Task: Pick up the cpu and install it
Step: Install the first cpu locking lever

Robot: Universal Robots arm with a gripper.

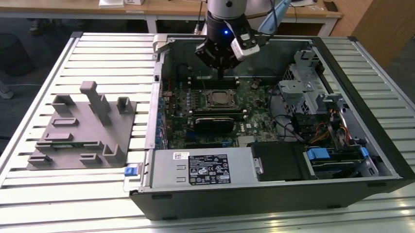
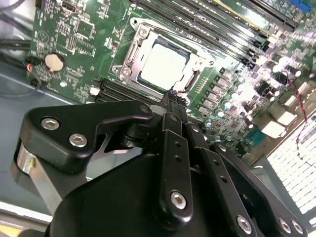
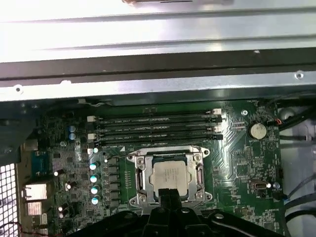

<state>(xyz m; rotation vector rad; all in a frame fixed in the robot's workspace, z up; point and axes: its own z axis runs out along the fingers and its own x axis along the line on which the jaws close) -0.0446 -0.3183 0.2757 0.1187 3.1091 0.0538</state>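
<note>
Partly claw-hidden (image 3: 170, 197) cpu (image 3: 170, 177) in socket (image 3: 139, 174)

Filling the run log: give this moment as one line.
cpu: seated in socket | claw: shut, empty, above socket edge | holder: outside case

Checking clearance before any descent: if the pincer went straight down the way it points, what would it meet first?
Most likely the cpu in its socket, or the socket's edge; the pincer hangs just above it. Depth is unclear.

Grey holder (image 1: 81, 131) beside open computer case (image 1: 272, 194)
</note>
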